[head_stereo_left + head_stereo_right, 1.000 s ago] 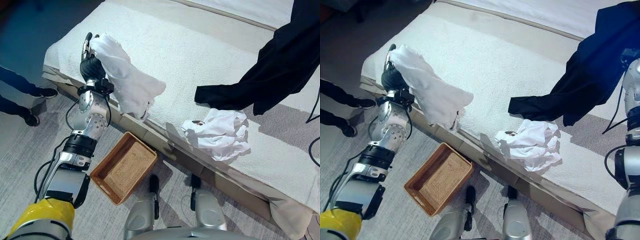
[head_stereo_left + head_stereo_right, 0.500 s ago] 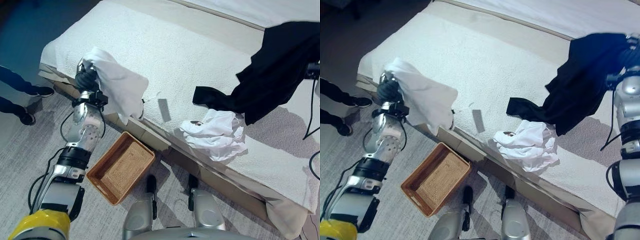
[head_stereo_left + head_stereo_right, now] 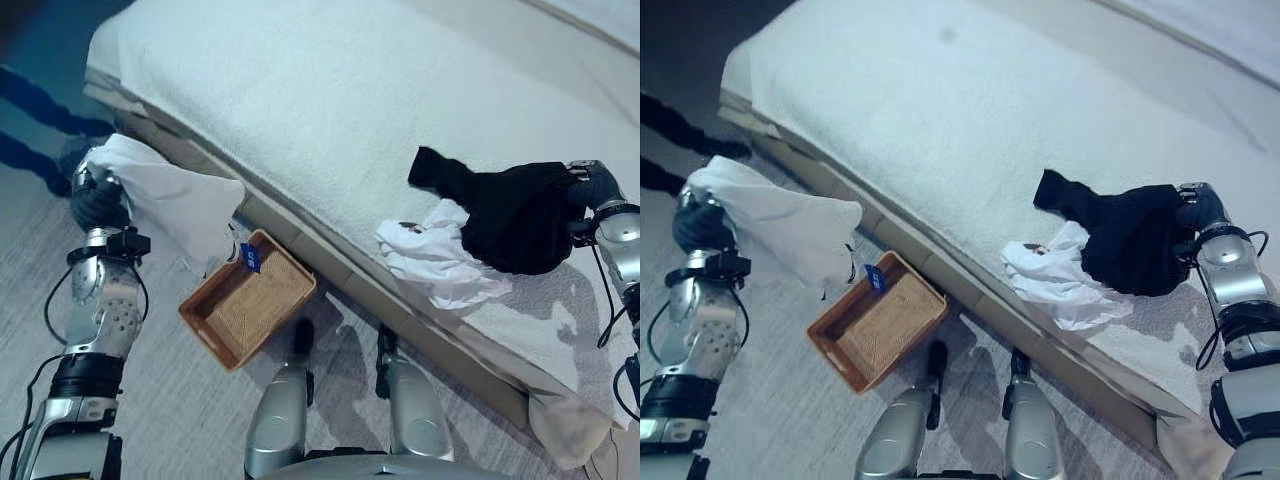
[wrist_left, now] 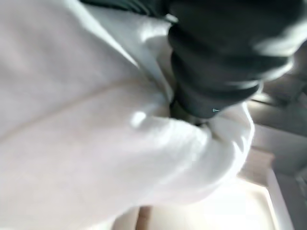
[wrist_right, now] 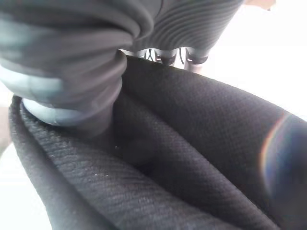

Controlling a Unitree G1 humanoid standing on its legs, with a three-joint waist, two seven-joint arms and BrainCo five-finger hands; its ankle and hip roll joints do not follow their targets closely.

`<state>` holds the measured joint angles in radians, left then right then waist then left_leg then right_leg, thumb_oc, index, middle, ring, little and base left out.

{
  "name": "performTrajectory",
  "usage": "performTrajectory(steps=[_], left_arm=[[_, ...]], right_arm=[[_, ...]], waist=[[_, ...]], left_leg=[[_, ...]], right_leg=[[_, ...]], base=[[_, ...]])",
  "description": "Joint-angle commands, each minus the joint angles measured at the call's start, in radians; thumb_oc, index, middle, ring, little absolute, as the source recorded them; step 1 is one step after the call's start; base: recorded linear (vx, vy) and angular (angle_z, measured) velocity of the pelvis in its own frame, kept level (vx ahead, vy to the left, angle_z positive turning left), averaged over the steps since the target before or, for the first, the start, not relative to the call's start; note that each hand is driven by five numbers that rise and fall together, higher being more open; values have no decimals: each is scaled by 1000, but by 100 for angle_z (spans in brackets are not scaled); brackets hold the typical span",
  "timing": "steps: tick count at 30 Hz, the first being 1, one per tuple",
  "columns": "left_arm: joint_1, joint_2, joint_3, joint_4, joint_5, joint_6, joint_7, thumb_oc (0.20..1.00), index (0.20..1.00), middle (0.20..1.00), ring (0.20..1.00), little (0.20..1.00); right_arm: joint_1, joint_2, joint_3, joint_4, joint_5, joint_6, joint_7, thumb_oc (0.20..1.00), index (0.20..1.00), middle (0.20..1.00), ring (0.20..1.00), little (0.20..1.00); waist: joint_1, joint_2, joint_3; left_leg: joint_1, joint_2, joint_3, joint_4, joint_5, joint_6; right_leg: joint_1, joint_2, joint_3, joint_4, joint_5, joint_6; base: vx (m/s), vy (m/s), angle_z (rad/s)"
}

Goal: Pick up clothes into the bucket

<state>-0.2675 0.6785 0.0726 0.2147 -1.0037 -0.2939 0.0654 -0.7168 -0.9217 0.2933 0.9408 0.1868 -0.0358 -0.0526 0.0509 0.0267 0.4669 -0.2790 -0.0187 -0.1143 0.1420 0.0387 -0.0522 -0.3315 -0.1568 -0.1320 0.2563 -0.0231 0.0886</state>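
Beside the bed: left hand [image 3: 97, 200] clamped on soft white cloth garment [image 3: 175, 205], hanging just left of rectangular woven wicker basket [image 3: 247, 312].
Right hand [image 3: 1200, 209] grips black knit garment [image 3: 1130, 235] over crumpled white cloth [image 3: 1060, 280] on white terry-textured bed [image 3: 300, 110].

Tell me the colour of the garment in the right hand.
Black garment, clearest in the right eye view.

Bed ahead, basket on the floor before it

The basket [image 3: 247, 312] sits left of centre beside the bed [image 3: 330, 110]. On the bed's right part, a crumpled garment [image 3: 435, 268] lies partly under a second garment [image 3: 505, 213].
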Motion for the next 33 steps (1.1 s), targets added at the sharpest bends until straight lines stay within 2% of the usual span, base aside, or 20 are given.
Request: performTrajectory(steps=[1, 5, 6, 7, 8, 9, 10, 13, 16, 20, 21, 22, 25, 26, 27, 33], left_arm=[[17, 27, 75, -70, 101, -65, 27, 200, 200, 200, 200, 200], [22, 25, 66, -42, 167, -57, 59, 200, 200, 200, 200, 200], [16, 42, 62, 7, 228, -44, 90, 200, 200, 200, 200, 200], [16, 42, 62, 8, 228, -44, 90, 200, 200, 200, 200, 200], [15, 58, 64, 38, 291, -40, 122, 200, 200, 200, 200, 200], [14, 58, 64, 38, 291, -40, 122, 200, 200, 200, 200, 200], [-7, 80, 56, 103, 383, -30, 175, 200, 200, 200, 200, 200], [-39, 103, 42, 147, 432, -27, 201, 200, 200, 200, 200, 200], [-131, 158, -4, 290, 526, 5, 267, 200, 200, 200, 200, 200], [-198, 190, -38, 367, 576, 25, 303, 200, 200, 200, 200, 200], [-208, 196, -47, 383, 590, 32, 313, 200, 200, 200, 200, 200], [-235, 202, -57, 416, 590, 38, 332, 200, 200, 200, 200, 200], [-257, 214, -64, 448, 606, 53, 348, 200, 200, 200, 200, 200], [-266, 219, -71, 466, 623, 62, 357, 382, 382, 382, 382, 382], [-271, 228, -72, 477, 635, 69, 366, 1000, 1000, 1000, 1000, 1000], [-323, 252, -94, 591, 736, 173, 420, 1000, 1000, 1000, 1000, 1000]], right_arm=[[-67, -17, 42, 39, -53, -11, -38, 1000, 1000, 1000, 1000, 1000], [-94, -19, 50, 57, -88, -7, -59, 1000, 1000, 1000, 1000, 1000], [-123, -35, 78, 53, -153, 2, -70, 1000, 1000, 1000, 1000, 1000], [-124, -35, 79, 53, -153, 2, -70, 1000, 1000, 1000, 1000, 1000], [-139, -59, 109, -1, -227, 5, -82, 1000, 1000, 1000, 1000, 1000], [-139, -59, 108, -1, -227, 6, -83, 1000, 1000, 1000, 1000, 1000], [-150, -79, 107, -63, -234, 1, -105, 1000, 1000, 1000, 1000, 1000], [-148, -96, 94, -88, -210, -14, -122, 1000, 1000, 1000, 1000, 1000], [-166, -130, 105, -137, -181, -34, -145, 1000, 1000, 1000, 1000, 1000], [-164, -151, 100, -171, -159, -50, -165, 1000, 1000, 1000, 1000, 1000], [-162, -155, 104, -181, -150, -56, -171, 1000, 1000, 1000, 1000, 1000], [-159, -164, 99, -212, -127, -66, -181, 1000, 1000, 1000, 1000, 1000], [-156, -173, 95, -238, -120, -68, -189, 1000, 1000, 1000, 1000, 1000], [-153, -173, 95, -251, -118, -75, -194, 1000, 1000, 1000, 1000, 1000], [-149, -176, 94, -256, -113, -77, -195, 1000, 1000, 1000, 1000, 1000], [-119, -160, 76, -314, -90, -75, -209, 1000, 1000, 1000, 1000, 1000]], waist=[[10, 15, -7], [16, 22, 26], [18, 19, 52], [18, 19, 51], [15, 14, 53], [15, 14, 53], [4, 1, 53], [-1, -9, 53], [-26, -35, 53], [-39, -51, 53], [-44, -55, 53], [-51, -64, 53], [-57, -73, 53], [-61, -76, 53], [-65, -79, 53], [-82, -108, 53]], left_leg=[[-69, -30, -17, 118, -51, 3], [-123, -39, -20, 170, -59, 7], [-165, -41, -17, 213, -69, 10], [-168, -41, -17, 215, -70, 10], [-218, -43, -14, 249, -78, 12], [-220, -43, -14, 251, -79, 12], [-270, -39, -7, 288, -91, 15], [-323, -37, 0, 326, -101, 17], [-427, -32, 6, 401, -125, 22], [-504, -27, 13, 464, -148, 27], [-503, -24, 11, 490, -187, 26], [-545, -22, 15, 531, -207, 29], [-584, -19, 17, 571, -224, 31], [-605, -17, 21, 592, -232, 33], [-618, -15, 21, 604, -238, 33], [-685, 1, 32, 669, -269, 41]], right_leg=[[-10, -41, -2, 102, -51, 19], [-59, -50, -5, 152, -63, 13], [-98, -53, -3, 184, -67, 10], [-101, -54, -2, 185, -68, 10], [-146, -52, 4, 210, -73, 7], [-148, -52, 4, 212, -74, 7], [-194, -50, 12, 236, -78, 5], [-247, -48, 19, 261, -85, 4], [-350, -42, 34, 309, -89, 3], [-422, -37, 48, 348, -96, 3], [-425, -32, 56, 373, -129, 10], [-470, -30, 65, 403, -137, 8], [-508, -27, 74, 428, -142, 9], [-528, -26, 78, 440, -144, 9], [-539, -25, 80, 446, -146, 9], [-603, -11, 90, 475, -148, 13]], base=[[-41, 6, 18], [-70, 10, 21], [-54, 8, 12], [-74, 17, 10], [-21, 10, 5], [-32, 28, 2], [0, 0, 0], [-33, 20, -6], [-30, 25, -6], [6, 32, -13], [89, 48, -8], [86, 35, -11], [9, 45, -29], [7, 39, -25], [11, 52, -22], [8, 37, -9]])
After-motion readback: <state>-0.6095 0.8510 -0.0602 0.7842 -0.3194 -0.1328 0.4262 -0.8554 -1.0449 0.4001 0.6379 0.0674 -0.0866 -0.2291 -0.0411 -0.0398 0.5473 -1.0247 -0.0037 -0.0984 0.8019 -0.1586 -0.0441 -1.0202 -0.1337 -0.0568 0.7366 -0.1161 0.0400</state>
